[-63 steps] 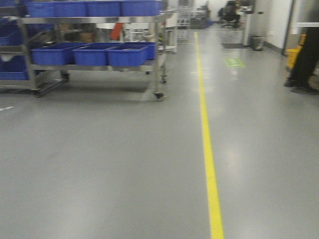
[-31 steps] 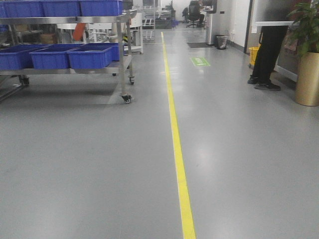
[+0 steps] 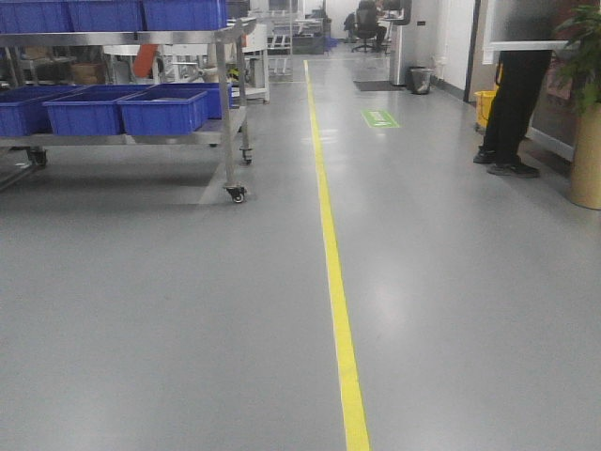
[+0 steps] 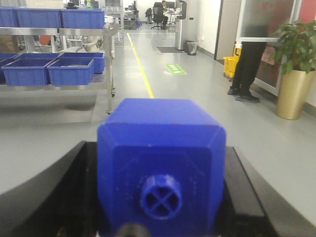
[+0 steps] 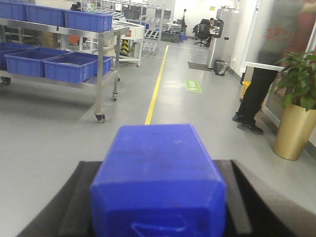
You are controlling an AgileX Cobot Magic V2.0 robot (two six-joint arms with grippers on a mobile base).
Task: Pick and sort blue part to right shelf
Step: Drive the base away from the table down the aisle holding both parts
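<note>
My right gripper point(image 5: 160, 168) is shut on the blue part point(image 5: 158, 173), a long solid-blue block lying between its black fingers point(image 5: 74, 197). A shorter blue block point(image 4: 160, 148) with a round cross-ribbed stub facing the camera is held in my shut left gripper point(image 4: 160, 153). The right shelf point(image 3: 225, 103), a wheeled steel rack carrying blue bins point(image 3: 160, 111), stands at the far left of the front view, well ahead of both grippers. The rack point(image 5: 98, 64) shows again in the right wrist view. Neither gripper appears in the front view.
A yellow floor line point(image 3: 333, 282) runs down the grey floor. A person in black point(image 3: 512, 103) stands at the right beside a potted plant in a gold pot point(image 3: 587, 150). A green floor sign point(image 3: 379, 117) and a bin point(image 3: 421, 80) lie further back.
The front view has swung to the right: the rack slid toward the left edge, and the plant came into view. The last half second brought only a small shift.
</note>
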